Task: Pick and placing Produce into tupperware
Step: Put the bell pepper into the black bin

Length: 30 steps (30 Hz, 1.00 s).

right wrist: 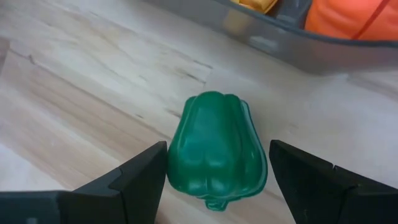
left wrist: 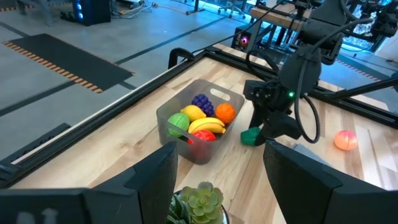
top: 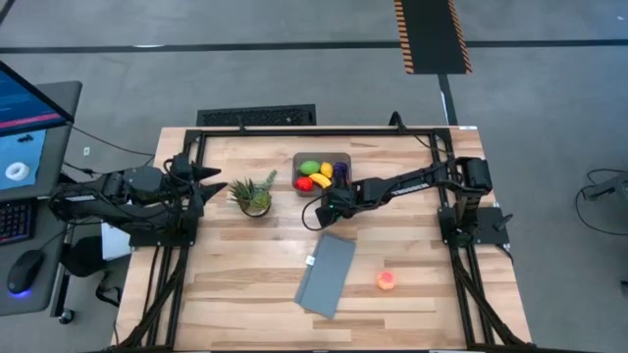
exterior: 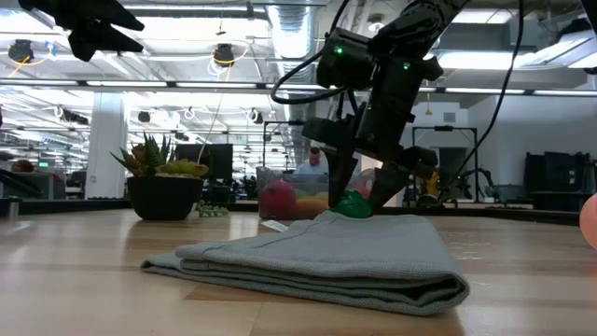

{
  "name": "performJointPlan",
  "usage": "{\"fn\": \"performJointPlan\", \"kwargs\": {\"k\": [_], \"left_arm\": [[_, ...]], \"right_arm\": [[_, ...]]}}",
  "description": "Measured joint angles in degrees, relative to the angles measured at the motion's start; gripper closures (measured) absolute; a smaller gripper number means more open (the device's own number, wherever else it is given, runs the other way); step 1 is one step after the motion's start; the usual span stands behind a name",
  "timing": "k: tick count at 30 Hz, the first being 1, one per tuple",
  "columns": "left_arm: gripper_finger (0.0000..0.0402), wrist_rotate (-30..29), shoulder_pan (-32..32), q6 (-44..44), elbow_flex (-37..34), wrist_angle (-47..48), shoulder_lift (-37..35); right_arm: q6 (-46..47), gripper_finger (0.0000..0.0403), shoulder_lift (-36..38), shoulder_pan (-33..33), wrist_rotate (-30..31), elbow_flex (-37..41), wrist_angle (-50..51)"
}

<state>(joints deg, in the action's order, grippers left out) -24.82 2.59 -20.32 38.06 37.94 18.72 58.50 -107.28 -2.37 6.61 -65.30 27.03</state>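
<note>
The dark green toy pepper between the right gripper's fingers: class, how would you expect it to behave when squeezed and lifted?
The pepper looks like glossy moulded plastic, so probably stiff, light and a little slippery. Its rounded, lobed body lies on its side, so it may roll or twist if the right gripper closes off-centre.

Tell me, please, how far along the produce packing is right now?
Done: several pieces sit in the tupperware. In hand: the right gripper is down at the table with open jaws either side of the dark green pepper, apparently not yet clamped. Left: that pepper and the pink piece. The left gripper waits aside, part open.
</note>
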Motion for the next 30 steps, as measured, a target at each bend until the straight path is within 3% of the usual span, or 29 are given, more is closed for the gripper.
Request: {"fn": "performJointPlan", "kwargs": {"k": [30], "left_arm": [[0.0175, -1.1, 0.0, 0.1, 0.0, 0.0, 0.0]], "right_arm": [[1.0, 0.0144, 0.0, -0.4, 0.6, 0.0, 0.8]]}}
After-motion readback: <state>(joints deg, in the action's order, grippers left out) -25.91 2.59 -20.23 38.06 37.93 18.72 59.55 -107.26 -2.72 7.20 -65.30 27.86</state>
